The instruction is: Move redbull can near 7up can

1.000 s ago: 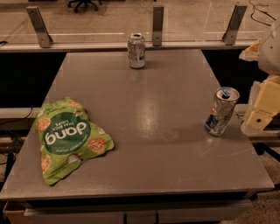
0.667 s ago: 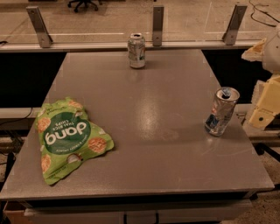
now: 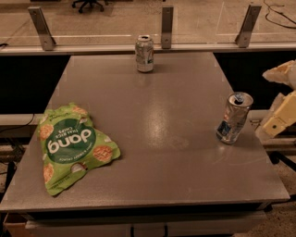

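The redbull can, slim, silver with blue patches and slightly dented, stands leaning a little near the right edge of the grey table. The 7up can, wider and silver with faint green marks, stands upright at the table's far edge, near the middle. My gripper, cream-coloured, is at the right edge of the view, just right of the redbull can and apart from it, beyond the table's side.
A green chip bag lies flat on the left front part of the table. A rail with metal posts runs behind the table's far edge. An office chair base stands on the floor beyond.
The gripper has shifted slightly to the right and down, away from the redbull can. The cans and bag have not moved.
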Controlling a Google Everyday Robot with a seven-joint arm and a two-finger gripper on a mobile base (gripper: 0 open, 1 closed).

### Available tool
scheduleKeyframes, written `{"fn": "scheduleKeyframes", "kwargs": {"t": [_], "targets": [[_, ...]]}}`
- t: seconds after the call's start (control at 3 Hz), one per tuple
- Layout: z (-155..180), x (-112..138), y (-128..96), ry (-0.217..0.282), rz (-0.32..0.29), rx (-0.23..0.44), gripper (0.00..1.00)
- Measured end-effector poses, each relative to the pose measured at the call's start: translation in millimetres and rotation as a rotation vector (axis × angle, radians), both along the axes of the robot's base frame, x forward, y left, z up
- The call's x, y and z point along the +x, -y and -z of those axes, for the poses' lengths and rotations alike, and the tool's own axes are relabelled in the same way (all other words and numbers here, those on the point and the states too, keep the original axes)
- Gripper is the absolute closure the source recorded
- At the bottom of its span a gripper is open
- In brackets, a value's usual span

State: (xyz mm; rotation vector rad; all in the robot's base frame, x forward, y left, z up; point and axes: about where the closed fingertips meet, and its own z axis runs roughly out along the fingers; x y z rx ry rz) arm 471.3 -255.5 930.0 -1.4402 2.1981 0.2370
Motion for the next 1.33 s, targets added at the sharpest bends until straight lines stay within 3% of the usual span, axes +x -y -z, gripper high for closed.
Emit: {"fn": "scheduleKeyframes", "kwargs": {"t": [0.67, 1.0, 1.33], "targets": [[22.4, 13.5, -20.4, -0.02, 0.002, 0.246, 0.0], [28.7, 15.9, -33.1, -0.019, -0.013, 0.315, 0.17], [31.4, 15.8, -41.1, -0.022, -0.022, 0.357, 0.41]]}}
